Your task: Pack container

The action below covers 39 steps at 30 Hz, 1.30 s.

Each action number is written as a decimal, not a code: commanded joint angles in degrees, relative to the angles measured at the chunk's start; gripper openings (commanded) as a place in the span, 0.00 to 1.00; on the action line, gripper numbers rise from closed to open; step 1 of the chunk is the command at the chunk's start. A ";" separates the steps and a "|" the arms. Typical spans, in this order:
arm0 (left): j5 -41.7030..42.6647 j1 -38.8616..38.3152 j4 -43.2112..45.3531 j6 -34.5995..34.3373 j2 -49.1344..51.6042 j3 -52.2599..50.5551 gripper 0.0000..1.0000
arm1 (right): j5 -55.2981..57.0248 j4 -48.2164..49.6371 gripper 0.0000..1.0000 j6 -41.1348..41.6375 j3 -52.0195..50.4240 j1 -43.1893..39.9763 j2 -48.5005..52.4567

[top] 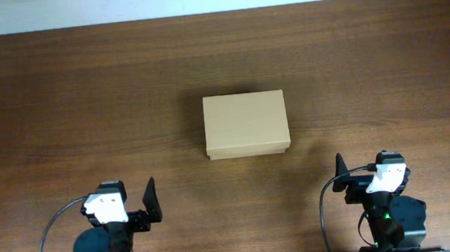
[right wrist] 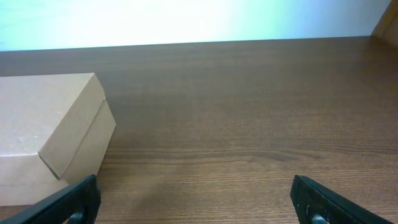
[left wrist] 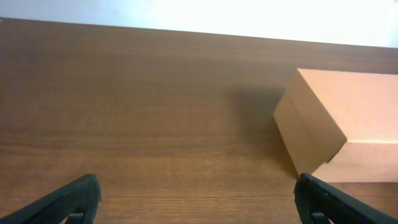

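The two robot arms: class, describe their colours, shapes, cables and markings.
The left arm and right arm are black with rounded joints, each with a white cover near the wrist and a thin black cable looping beside it. The left end effector and right end effector each have two flat black fingers. No markings are legible.

The surface (top: 59, 100) is dark brown wood with thin grain lines running along it. It looks smooth, and it has a soft shine on the far side where the light hits. The container (top: 245, 122) is plain tan cardboard. It is matt and dry looking, with flat smooth sides and sharp folded edges. The left pincer (left wrist: 196, 198) and the right pincer (right wrist: 193, 198) have matt black fingers, maybe hard plastic, though only the tips show. The left arm has a white cover (top: 104, 206) that looks like smooth plastic, and a thin black cable (top: 50, 231).
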 commanded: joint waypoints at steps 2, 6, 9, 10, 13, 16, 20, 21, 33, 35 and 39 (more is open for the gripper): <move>1.11 0.24 0.35 -0.17 -2.97 -2.91 1.00 | 0.92 0.15 0.99 0.17 -0.46 -0.42 -0.59; 1.14 0.24 0.33 -0.15 -2.99 -3.43 1.00 | 0.92 0.15 0.99 0.17 -0.46 -0.42 -0.59; 1.07 0.24 0.35 -0.15 -2.99 -3.43 1.00 | 0.92 0.15 0.99 0.17 -0.46 -0.42 -0.59; 1.07 0.24 0.35 -0.15 -2.97 -3.43 1.00 | 0.92 0.15 0.99 0.17 -0.46 -0.42 -0.59; 1.07 0.24 0.35 -0.15 -2.97 -3.43 1.00 | 0.92 0.15 0.99 0.17 -0.46 -0.42 -0.59; 1.07 0.24 0.35 -0.15 -2.97 -3.43 1.00 | 0.92 0.15 0.99 0.17 -0.46 -0.42 -0.59; 1.07 0.24 0.35 -0.15 -2.97 -3.45 0.99 | 0.92 0.15 0.99 0.17 -0.46 -0.42 -0.59; 1.07 0.24 0.35 -0.15 -2.97 -3.43 1.00 | 0.92 0.15 0.99 0.17 -0.46 -0.42 -0.59; 1.07 0.24 0.35 -0.15 -2.97 -3.43 1.00 | 0.92 0.15 0.99 0.17 -0.46 -0.42 -0.59; 1.07 0.24 0.35 -0.15 -2.97 -3.43 0.99 | 0.92 0.15 0.99 0.17 -0.46 -0.42 -0.59; 1.07 0.24 0.35 -0.15 -2.97 -3.43 0.99 | 0.92 0.15 0.99 0.17 -0.46 -0.42 -0.59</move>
